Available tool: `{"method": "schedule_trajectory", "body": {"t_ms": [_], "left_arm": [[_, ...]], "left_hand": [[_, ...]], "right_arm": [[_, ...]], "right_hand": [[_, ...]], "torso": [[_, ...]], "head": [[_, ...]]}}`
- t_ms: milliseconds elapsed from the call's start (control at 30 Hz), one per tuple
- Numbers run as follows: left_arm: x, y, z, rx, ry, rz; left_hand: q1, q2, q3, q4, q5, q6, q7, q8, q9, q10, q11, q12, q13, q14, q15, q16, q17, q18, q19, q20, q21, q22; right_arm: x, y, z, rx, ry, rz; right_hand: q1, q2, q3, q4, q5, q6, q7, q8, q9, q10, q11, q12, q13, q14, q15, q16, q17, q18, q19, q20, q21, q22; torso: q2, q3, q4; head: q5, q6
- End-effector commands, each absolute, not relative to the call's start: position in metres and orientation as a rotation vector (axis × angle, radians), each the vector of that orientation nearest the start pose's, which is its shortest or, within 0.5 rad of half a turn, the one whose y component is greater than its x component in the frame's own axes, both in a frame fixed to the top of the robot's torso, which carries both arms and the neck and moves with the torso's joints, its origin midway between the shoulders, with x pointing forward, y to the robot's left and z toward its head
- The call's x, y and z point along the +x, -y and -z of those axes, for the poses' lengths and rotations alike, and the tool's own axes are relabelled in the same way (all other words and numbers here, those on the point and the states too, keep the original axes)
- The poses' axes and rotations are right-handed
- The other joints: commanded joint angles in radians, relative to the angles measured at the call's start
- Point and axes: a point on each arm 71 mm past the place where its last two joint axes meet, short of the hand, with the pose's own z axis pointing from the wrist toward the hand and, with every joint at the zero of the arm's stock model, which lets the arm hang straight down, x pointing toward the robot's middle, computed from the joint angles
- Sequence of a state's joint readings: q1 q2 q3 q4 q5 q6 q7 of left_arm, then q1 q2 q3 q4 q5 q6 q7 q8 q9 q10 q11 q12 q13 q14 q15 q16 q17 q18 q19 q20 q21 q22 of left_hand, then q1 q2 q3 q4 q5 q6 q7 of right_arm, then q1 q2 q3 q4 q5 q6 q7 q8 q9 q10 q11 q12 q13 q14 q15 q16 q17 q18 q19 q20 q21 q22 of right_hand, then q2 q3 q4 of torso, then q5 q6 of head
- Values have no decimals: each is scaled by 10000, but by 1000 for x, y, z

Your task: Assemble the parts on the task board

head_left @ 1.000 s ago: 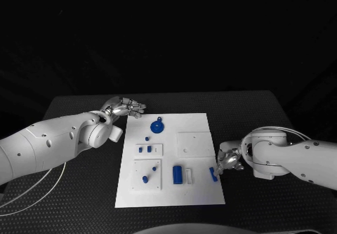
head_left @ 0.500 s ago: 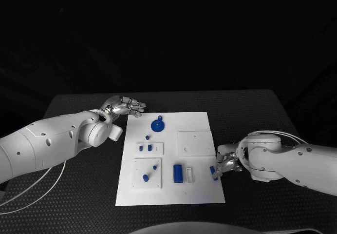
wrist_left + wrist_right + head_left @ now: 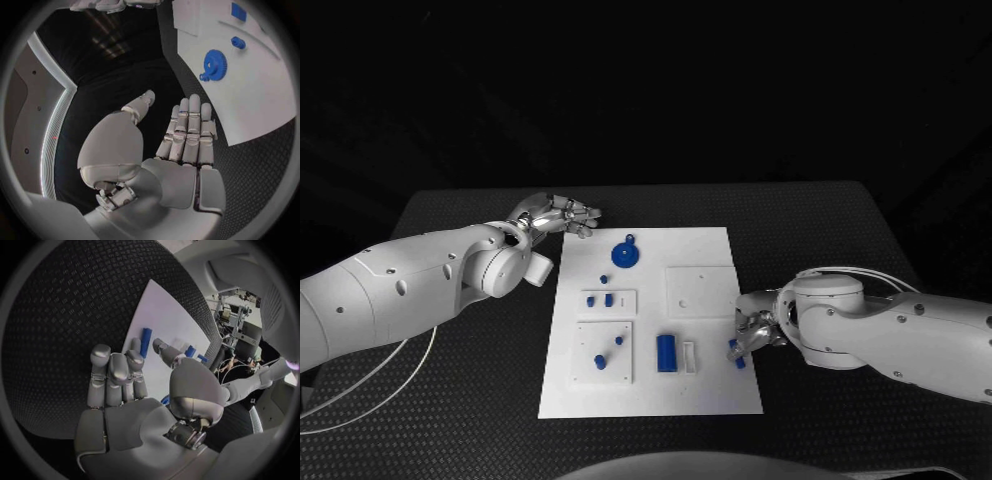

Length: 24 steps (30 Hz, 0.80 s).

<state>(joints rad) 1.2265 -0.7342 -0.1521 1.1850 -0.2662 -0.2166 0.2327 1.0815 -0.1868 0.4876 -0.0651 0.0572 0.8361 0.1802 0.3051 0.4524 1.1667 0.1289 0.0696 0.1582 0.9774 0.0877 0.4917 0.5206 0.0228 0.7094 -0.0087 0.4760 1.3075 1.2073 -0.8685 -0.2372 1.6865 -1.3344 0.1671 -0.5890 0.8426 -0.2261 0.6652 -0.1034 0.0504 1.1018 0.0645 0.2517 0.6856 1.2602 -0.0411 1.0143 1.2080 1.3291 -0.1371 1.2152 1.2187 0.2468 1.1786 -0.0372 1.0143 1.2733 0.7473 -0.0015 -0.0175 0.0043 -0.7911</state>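
The white task board (image 3: 661, 395) lies mid-table. On it are a blue gear (image 3: 626, 258), small blue pieces (image 3: 600, 298) in a raised square, two blue pegs (image 3: 607, 355), a blue block (image 3: 666, 352) and a blue peg (image 3: 736, 352) at its right edge. My right hand (image 3: 756, 330) hovers at that edge, fingers extended and holding nothing; the right wrist view puts the peg (image 3: 145, 342) just past its fingertips (image 3: 134, 357). My left hand (image 3: 560, 218) hangs off the board's far left corner, open and empty. In the left wrist view the gear (image 3: 213, 64) sits beyond its flat fingers (image 3: 187, 125).
A plain white square plate (image 3: 700, 293) sits on the board's right half. A thin pale cable (image 3: 387, 385) loops over the black table at the near left. Bare table lies on both sides of the board.
My right arm has slid left toward the board, bringing its hand closer to the blue peg at the right edge. The left hand has stayed put.
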Motion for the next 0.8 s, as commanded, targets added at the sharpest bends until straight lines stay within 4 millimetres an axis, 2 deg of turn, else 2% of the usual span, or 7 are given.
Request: {"method": "schedule_trajectory", "body": {"t_ms": [33,367,467,567,633,700,800], "left_arm": [[533,-252,228,-9135,-16820,11936],[533,-252,228,-9148,-16821,11918],[533,-253,228,-9151,-16827,11918],[533,-253,229,-9167,-16856,11905],[533,-253,229,-9168,-16859,11905],[533,-253,229,-9167,-16856,11905],[533,-253,228,-9168,-16853,11900]], "left_hand": [[-36,55,4,48,-46,-32,-5,40,1,34,19,49,-11,58,37,-45,18,119,-78,3,-19,222],[-32,60,1,47,-46,-33,-6,42,0,35,18,49,-12,59,36,-49,25,120,-79,1,-19,222],[-29,61,0,46,-46,-34,-6,42,0,36,17,49,-13,60,35,-50,28,120,-79,0,-20,222],[-28,63,0,46,-46,-34,-6,43,0,36,17,49,-13,61,35,-51,30,120,-79,0,-19,222],[-27,65,-1,46,-45,-34,-6,43,0,37,17,49,-13,61,34,-52,31,121,-79,0,-19,222],[-29,66,-3,48,-46,-35,-6,43,0,37,17,49,-14,62,34,-53,33,120,-79,0,-19,222],[-29,68,-4,49,-46,-36,-6,43,0,37,17,49,-14,63,34,-54,35,120,-80,0,-19,222]], "right_arm": [[410,193,279,-2981,-23474,-1455],[404,182,294,-3711,-23290,-1297],[402,180,295,-3708,-23306,-1402],[401,180,295,-3401,-23455,-1589],[400,181,295,-3070,-23660,-1783],[399,182,296,-2701,-23852,-1982],[397,183,296,-2004,-24108,-2350]], "right_hand": [[-26,80,40,19,-15,-29,15,-30,-31,-13,-34,56,6,62,-20,32,2,150,-50,-20,64,9],[853,77,602,-486,-14,-200,69,-133,-46,-24,17,12,-22,-9,-4,-42,-93,148,-101,-48,81,5],[1140,196,776,-738,-1,-322,141,-226,-109,-25,88,18,-20,-28,49,-60,-118,149,-126,-25,87,5],[1316,442,919,-954,37,-346,181,-278,-176,-24,126,22,-23,-34,95,-72,-137,150,-152,18,90,3],[1373,749,1141,-1133,429,-376,215,-338,-264,-20,160,26,-31,-36,128,-81,-153,150,-178,70,93,1],[1241,865,1249,-1162,695,-381,234,-376,-338,-12,189,31,-40,-30,151,-82,-163,150,-173,113,105,-4],[1072,956,1453,-1060,764,-344,241,-390,-412,1,186,35,-52,-11,159,-75,-166,150,-159,140,108,-20]], "torso": [[0,-6,14],[-6,-15,8],[-9,-13,13],[-14,-13,9],[-14,-15,9],[-12,-16,10],[-18,-12,12]], "head": [[-3,-10],[27,-63],[35,-82],[46,-94],[52,-101],[65,-94],[86,-95]]}}
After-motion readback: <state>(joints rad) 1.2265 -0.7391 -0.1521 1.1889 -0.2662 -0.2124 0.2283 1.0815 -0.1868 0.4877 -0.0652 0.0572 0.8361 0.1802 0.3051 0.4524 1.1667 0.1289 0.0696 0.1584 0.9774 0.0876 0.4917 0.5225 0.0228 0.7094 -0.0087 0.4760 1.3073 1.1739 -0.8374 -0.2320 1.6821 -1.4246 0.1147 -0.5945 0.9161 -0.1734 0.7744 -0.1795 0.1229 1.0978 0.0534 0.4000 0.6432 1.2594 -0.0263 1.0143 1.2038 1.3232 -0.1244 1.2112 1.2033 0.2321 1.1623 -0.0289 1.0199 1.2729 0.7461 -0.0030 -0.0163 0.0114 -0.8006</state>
